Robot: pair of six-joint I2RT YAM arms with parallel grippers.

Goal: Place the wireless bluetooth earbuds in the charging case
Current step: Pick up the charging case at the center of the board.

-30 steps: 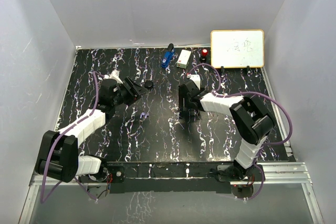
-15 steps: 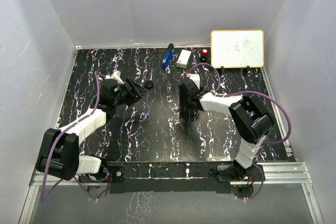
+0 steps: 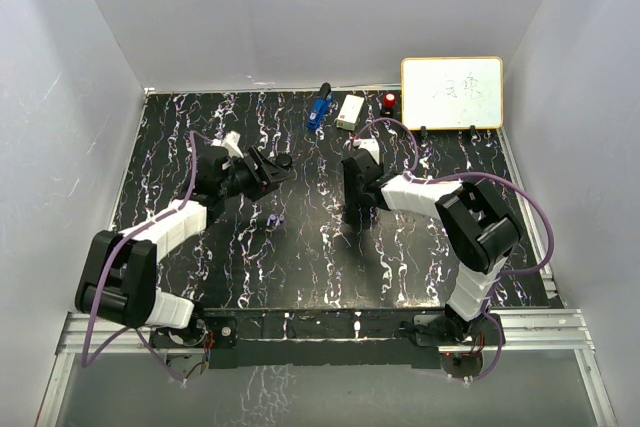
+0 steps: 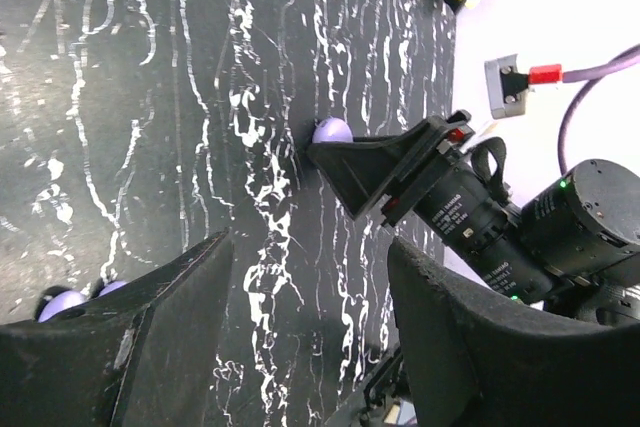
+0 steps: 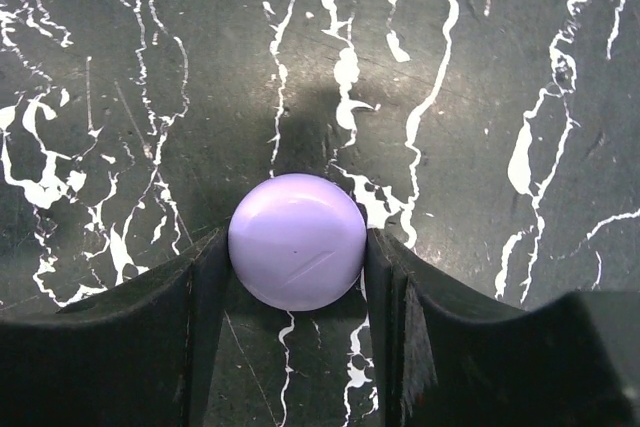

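Fingers (image 5: 150, 337) of the right gripper (image 3: 349, 209) sit against both flanks of the lilac charging case (image 5: 297, 254), which rests on the table (image 3: 430, 257). From this angle I cannot tell how firm the squeeze is. The left gripper (image 4: 310, 257) hangs half spread and holds nothing, near the black case (image 3: 284, 160). The lilac earbuds (image 3: 275, 219) lie at nine o'clock from the right gripper, well apart. To do this step well, pinch the round shell at its widest line so it cannot squirt out, keep it level, and leave its top free for opening.
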